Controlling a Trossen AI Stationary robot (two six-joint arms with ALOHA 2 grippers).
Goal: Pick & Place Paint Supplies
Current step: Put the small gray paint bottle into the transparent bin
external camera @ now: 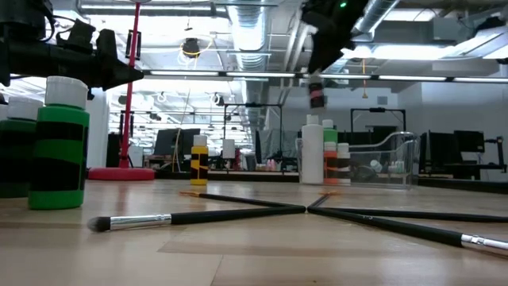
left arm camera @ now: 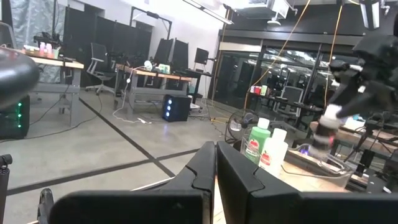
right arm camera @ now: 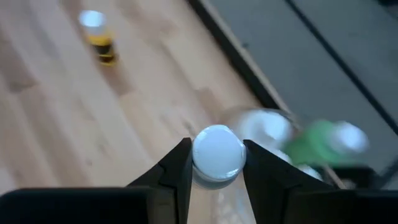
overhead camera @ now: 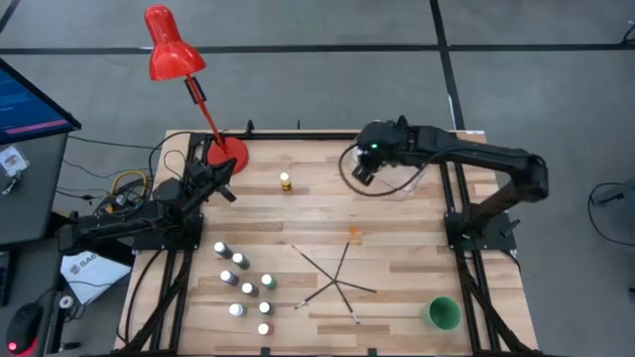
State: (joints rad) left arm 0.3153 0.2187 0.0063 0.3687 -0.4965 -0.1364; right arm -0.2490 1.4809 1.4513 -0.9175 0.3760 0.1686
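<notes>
My right gripper (overhead camera: 363, 171) hangs high over the table's far right part, shut on a tiny white-capped paint bottle (right arm camera: 217, 154), above the clear tub (external camera: 385, 163). Inside the tub stand a taller white bottle (external camera: 312, 151) and a taller green bottle (left arm camera: 254, 142). A yellow bottle (overhead camera: 286, 181) stands alone at the far middle. Several tiny bottles (overhead camera: 243, 283) stand at the near left, and several thin dark paintbrushes (overhead camera: 332, 278) lie crossed in the near middle. My left gripper (overhead camera: 226, 188) waits shut at the far left by the lamp base. My right gripper pinches the tiny bottle at its white cap (right arm camera: 200, 157) between the two fingers. The fingers (right arm camera: 177, 168) slant downward from the table's right. The bottle (external camera: 317, 94) hangs below the fingers, lifted well clear of the table.
A red desk lamp (overhead camera: 169, 45) stands with its base (overhead camera: 230, 154) at the far left corner. A green cup (overhead camera: 443, 313) sits near the front right corner. A small orange bit (overhead camera: 354, 235) lies mid-table. Bare wood stretches between the yellow bottle and the brushes.
</notes>
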